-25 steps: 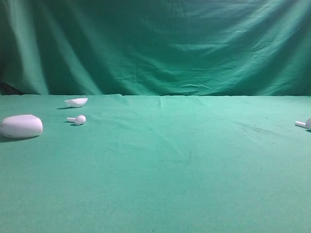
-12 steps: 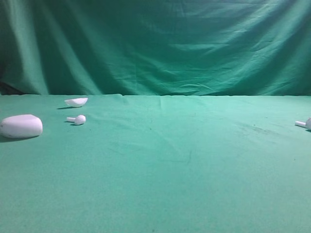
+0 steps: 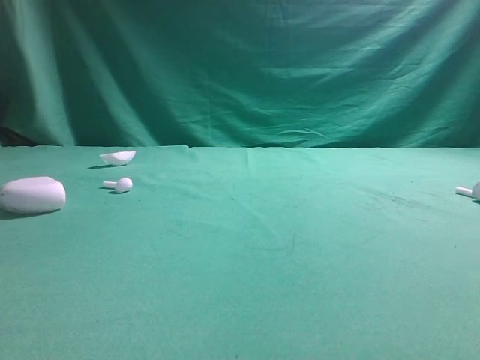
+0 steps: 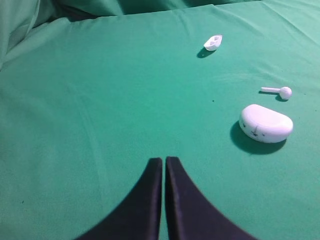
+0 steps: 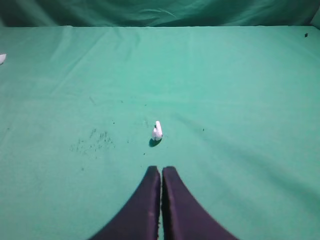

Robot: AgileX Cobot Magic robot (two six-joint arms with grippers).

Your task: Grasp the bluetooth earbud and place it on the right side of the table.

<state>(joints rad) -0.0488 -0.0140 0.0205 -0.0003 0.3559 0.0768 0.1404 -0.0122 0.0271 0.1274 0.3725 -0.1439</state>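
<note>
Two tiny white earbuds lie on the green table (image 3: 262, 285). One earbud (image 3: 120, 184) is at the left beside the white case (image 3: 32, 195); it also shows in the left wrist view (image 4: 279, 92). The other earbud (image 3: 469, 192) lies at the far right edge and sits just ahead of my right gripper (image 5: 161, 168) in the right wrist view (image 5: 157, 131). No dark speck can be made out on either, so I cannot tell which is the bluetooth earbud. My left gripper (image 4: 164, 159) and right gripper are both shut and empty. Neither shows in the exterior view.
A small white shell-like piece (image 3: 118, 157) lies behind the left earbud, also in the left wrist view (image 4: 213, 42). The oval case (image 4: 266, 123) sits right of my left gripper. Dark specks of dirt (image 5: 95, 140) mark the cloth. A green backdrop (image 3: 240, 67) hangs behind.
</note>
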